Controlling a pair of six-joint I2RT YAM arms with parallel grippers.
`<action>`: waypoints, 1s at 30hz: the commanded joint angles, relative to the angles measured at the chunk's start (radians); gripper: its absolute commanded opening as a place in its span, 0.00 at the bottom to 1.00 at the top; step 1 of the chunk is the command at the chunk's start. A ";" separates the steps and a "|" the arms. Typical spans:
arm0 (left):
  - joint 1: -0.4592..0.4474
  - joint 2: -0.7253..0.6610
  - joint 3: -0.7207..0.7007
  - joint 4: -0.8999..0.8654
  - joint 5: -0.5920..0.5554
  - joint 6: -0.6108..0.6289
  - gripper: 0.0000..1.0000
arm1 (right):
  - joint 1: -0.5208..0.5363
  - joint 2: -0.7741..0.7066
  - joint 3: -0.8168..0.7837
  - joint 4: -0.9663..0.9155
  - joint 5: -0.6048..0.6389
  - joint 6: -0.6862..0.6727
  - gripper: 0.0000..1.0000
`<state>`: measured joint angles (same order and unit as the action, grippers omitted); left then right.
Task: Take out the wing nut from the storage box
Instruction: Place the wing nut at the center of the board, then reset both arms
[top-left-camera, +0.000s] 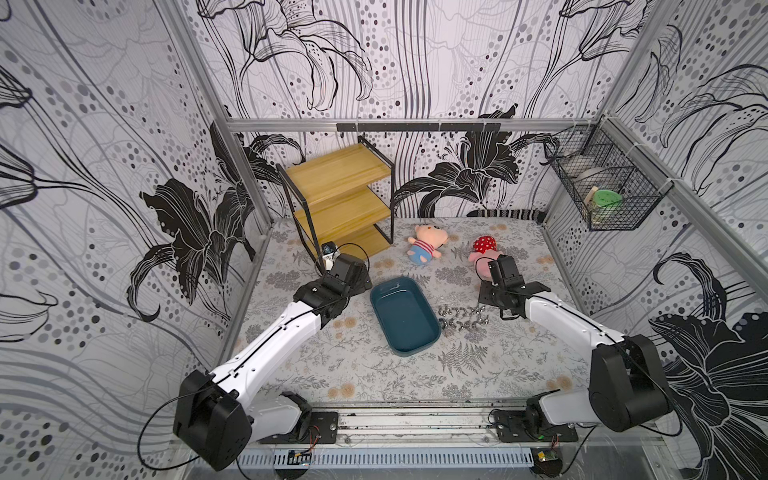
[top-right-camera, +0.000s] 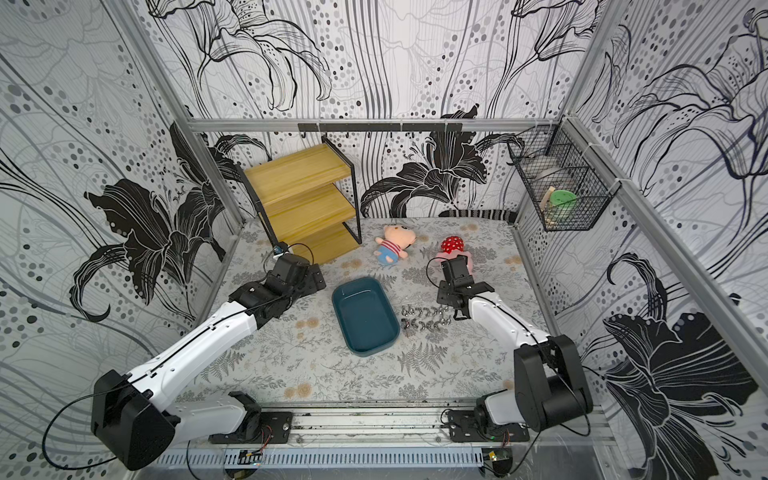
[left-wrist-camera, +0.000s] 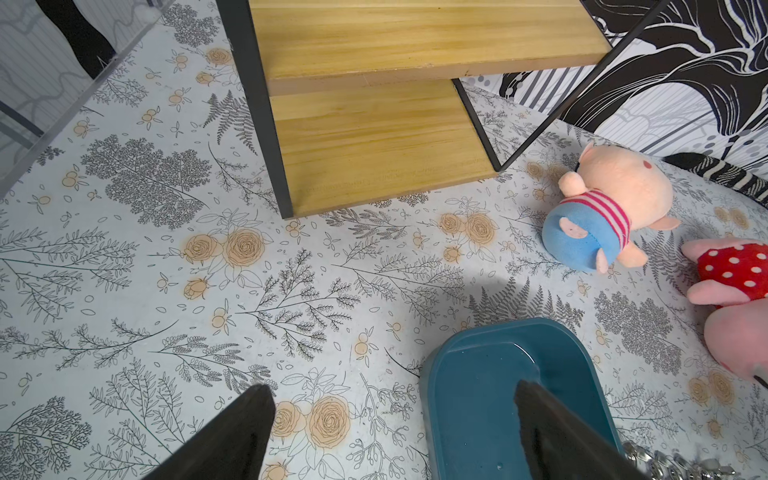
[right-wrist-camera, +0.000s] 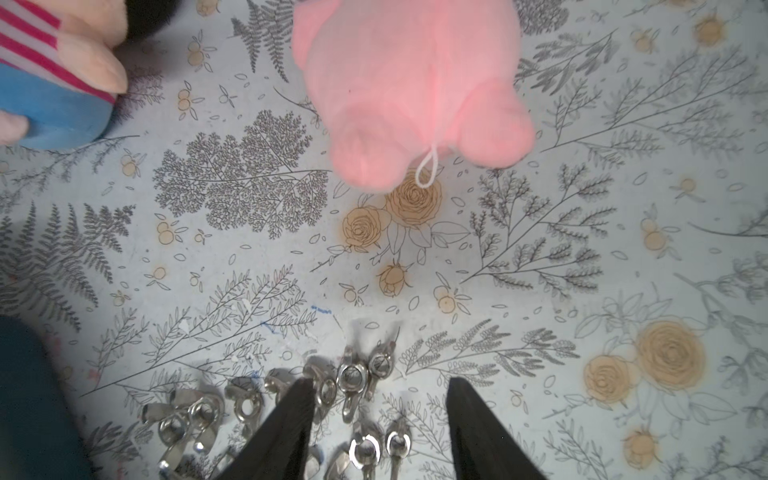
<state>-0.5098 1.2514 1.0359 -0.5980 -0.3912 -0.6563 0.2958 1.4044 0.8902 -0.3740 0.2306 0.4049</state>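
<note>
Floral tabletop (top-left-camera: 374, 374) is lined with silvery metal wing nuts (right-wrist-camera: 353, 376) beside the shallow teal plastic storage box (top-left-camera: 405, 318); the right pincer (right-wrist-camera: 380, 382), parted and empty, should be raised straight.

The storage box (top-left-camera: 405, 320) was dark teal-blue. The wing nuts (top-left-camera: 461, 318) under the right end effector (right-wrist-camera: 380, 382), with its black fingers (right-wrist-camera: 286, 428), shone silver. The table (top-left-camera: 374, 374) was pale grey, printed with grey ferns and tan roses. Beyond the end effector lay a pink plush (top-left-camera: 484, 247) in white-dotted red and a peach plush (top-left-camera: 426, 249) in pink-white stripes and blue.
</note>
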 joint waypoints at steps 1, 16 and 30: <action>0.009 -0.002 0.030 0.013 -0.029 0.020 0.95 | -0.015 0.002 0.044 -0.053 0.051 -0.062 0.60; 0.124 -0.112 -0.128 0.201 -0.042 0.139 0.98 | -0.184 0.019 0.013 0.175 0.103 -0.162 0.96; 0.229 -0.151 -0.290 0.383 -0.145 0.197 0.97 | -0.234 0.134 -0.283 0.882 0.186 -0.362 0.96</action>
<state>-0.2913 1.1164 0.7662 -0.3115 -0.4747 -0.4839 0.0628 1.5265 0.6502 0.3141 0.3946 0.1017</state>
